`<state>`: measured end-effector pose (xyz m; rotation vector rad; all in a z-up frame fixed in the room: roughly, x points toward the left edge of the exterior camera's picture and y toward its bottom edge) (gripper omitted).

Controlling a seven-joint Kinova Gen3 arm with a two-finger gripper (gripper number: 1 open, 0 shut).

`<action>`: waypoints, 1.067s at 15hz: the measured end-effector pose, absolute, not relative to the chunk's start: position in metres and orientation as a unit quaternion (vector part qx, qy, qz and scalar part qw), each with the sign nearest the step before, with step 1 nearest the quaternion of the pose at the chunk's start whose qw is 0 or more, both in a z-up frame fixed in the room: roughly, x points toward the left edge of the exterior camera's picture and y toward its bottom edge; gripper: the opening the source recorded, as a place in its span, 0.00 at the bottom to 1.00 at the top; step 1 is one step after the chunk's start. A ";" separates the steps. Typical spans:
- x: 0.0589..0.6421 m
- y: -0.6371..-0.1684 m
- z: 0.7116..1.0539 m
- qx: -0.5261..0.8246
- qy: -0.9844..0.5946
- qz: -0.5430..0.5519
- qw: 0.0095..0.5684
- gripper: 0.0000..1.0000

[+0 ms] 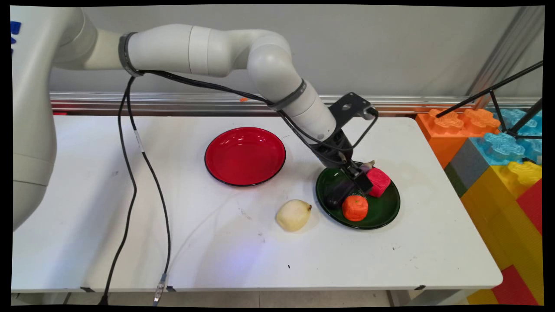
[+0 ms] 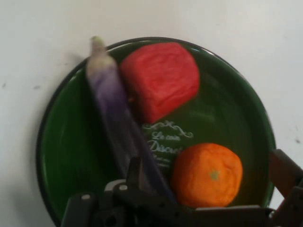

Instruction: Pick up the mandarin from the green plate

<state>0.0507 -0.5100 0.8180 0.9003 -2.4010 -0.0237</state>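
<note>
Lying in the green plate (image 2: pixel 246 118), the purple eggplant (image 2: pixel 111 101) is stretching from the plate's rim toward the gripper (image 1: pixel 356 182), and its lower end is passing under the black linkage in the hand view. The fingers are not closing on it but are only standing open over it; one brownish finger pad (image 2: pixel 284 171) is showing far to the side, near the plate's edge. A red block (image 2: pixel 161 78) is resting just beside the eggplant, touching it or almost touching it. An orange fruit (image 2: pixel 207 175) is sitting in the same plate, close to the gripper, apart from the red block. In the main view the gripper is reaching down into the green plate (image 1: pixel 383 210) between the red block (image 1: pixel 378 182) and the orange fruit (image 1: pixel 355 208). A pale pear (image 1: pixel 294 215) is lying on the white table (image 1: pixel 130 242) just beside this plate. A red plate (image 1: pixel 245 156) is standing farther away, toward the wall.
</note>
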 end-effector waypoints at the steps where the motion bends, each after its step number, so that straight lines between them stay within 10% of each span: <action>1: 0.049 -0.508 0.820 0.320 -0.904 -0.006 0.282 1.00; 16: 0.033 -0.499 0.795 0.158 -0.957 0.022 0.241 1.00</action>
